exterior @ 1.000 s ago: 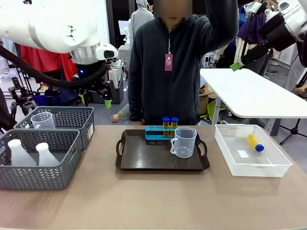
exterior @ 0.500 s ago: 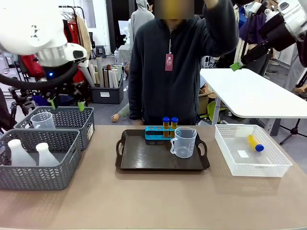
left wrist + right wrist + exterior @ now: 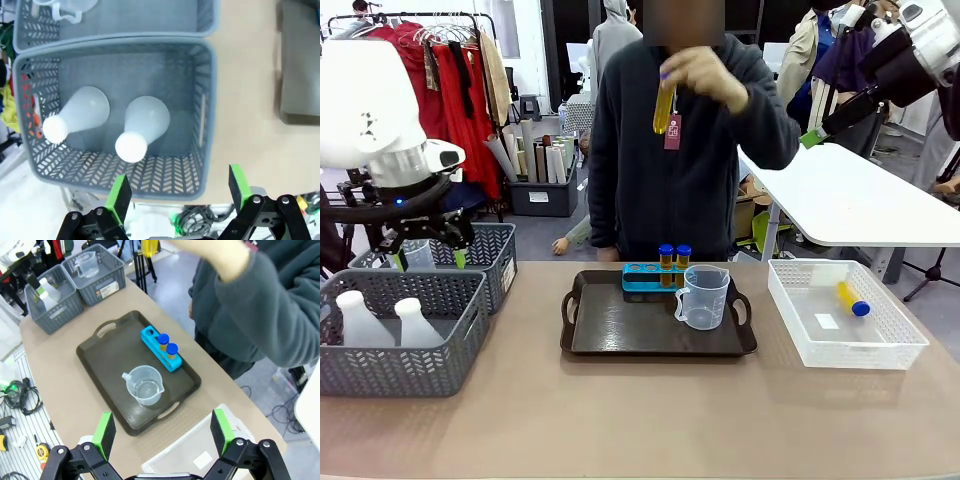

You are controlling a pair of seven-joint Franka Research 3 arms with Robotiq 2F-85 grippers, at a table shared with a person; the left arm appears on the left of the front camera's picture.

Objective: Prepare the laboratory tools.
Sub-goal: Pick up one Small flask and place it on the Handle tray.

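Note:
Two white conical flasks (image 3: 142, 122) stand in the near grey basket (image 3: 207, 100). My left gripper (image 3: 177, 192) hangs open above that basket, seen over the baskets' far side from the front (image 3: 425, 258). On the dark tray (image 3: 620, 335) sit a clear beaker (image 3: 703, 297) and a blue rack (image 3: 645, 277) holding two blue-capped amber tubes (image 3: 666, 258). The person's hand holds another amber tube (image 3: 663, 105) up at chest height. One more tube (image 3: 853, 298) lies in the white lattice basket (image 3: 910, 350). My right gripper (image 3: 162, 432) is open, high above the table's right side.
A second clear beaker (image 3: 410, 252) stands in the far grey basket (image 3: 490, 250). A white table (image 3: 850, 200) stands behind on the right. Bare tabletop (image 3: 640, 420) stretches along the near edge in front of the tray.
My left arm has swung left and down, from above the far basket's right side to over the grey baskets. The person's raised hand has come down with an amber tube.

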